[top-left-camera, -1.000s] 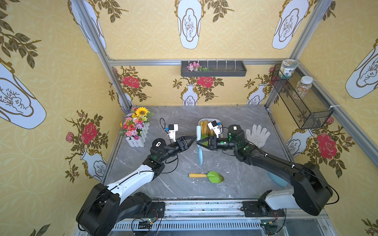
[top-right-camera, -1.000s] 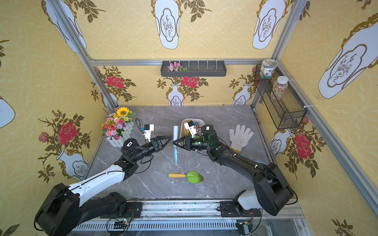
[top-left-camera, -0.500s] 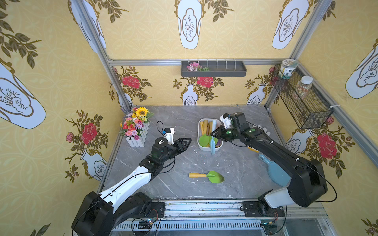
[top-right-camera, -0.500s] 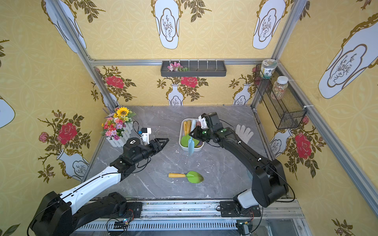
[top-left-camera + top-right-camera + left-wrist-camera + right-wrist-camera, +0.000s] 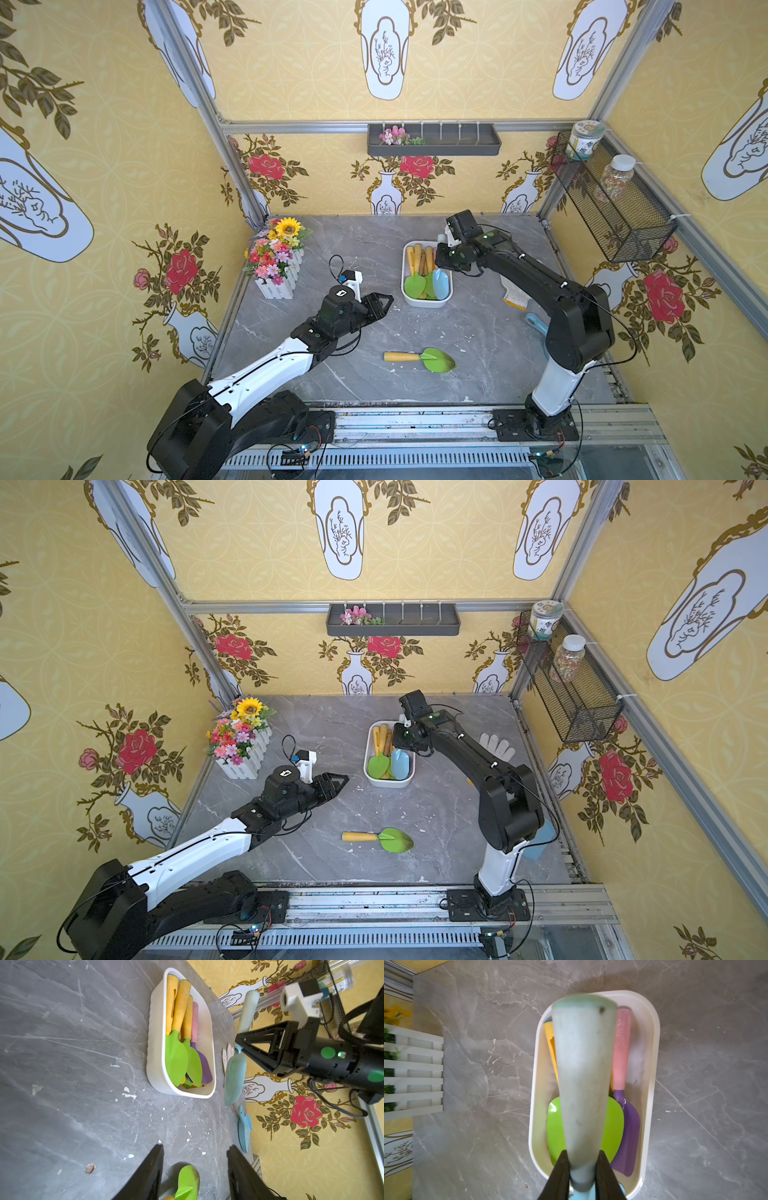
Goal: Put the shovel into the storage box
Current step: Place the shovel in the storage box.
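My right pincer (image 5: 582, 1156) pinches the pale blue shovel (image 5: 583, 1076) over the storage box (image 5: 426, 303), crowded with green shovels (image 5: 176, 1057) and a purple shovel (image 5: 204, 1068); left pincer (image 5: 383, 306) hangs spread beside it.

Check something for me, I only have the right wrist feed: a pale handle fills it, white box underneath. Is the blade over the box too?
Observer: Yes. In both top views the blue shovel's blade sits over the near end of the storage box.
Operator: Touching down?
Observer: Not yet. The left wrist view shows it in the air, apart from the box, with the right gripper shut on its neck.
Operator: Anything left outside?
Observer: One green shovel lies flat on the table, towards the front edge. The left gripper hovers open and empty above it.
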{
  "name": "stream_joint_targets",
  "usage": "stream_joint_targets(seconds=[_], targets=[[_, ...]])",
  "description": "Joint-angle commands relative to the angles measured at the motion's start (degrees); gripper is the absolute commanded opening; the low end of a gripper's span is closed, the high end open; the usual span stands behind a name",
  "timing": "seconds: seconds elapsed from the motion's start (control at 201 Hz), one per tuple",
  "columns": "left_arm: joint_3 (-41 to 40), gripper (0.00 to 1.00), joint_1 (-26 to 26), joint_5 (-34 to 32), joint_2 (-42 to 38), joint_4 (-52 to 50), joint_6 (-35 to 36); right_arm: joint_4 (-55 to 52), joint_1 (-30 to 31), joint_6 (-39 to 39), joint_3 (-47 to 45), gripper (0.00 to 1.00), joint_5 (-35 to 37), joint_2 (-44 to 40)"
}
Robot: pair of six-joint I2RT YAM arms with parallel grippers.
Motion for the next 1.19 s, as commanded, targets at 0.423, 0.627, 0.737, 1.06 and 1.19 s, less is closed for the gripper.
stream_joint_targets(seconds=[0.423, 0.627, 0.737, 1.06, 1.19], targets=[[1.28, 0.53, -3.76, -3.53, 4.66, -1.04, 1.05, -5.89, 1.04, -1.77, 10.34, 0.17, 9.2, 12.48], [1.5, 0.53, -4.41, -3.75, 5.72, -1.03, 0.97, -7.48, 1.35, -1.78, 13.26, 0.17, 10.4, 15.86], [1.51, 0.53, -4.82, -4.05, 6.05, -1.08, 0.71, -8.09, 1.72, -1.9, 14.5, 0.18, 11.33, 17.36], [1.73, 0.53, -5.22, -4.32, 6.6, -1.38, 0.71, -10.49, 1.92, -0.89, 17.81, 0.34, 13.27, 19.64], [1.95, 0.53, -5.22, -4.32, 6.83, -1.64, 0.79, -10.83, 2.05, -0.82, 17.91, 0.39, 13.24, 18.9]])
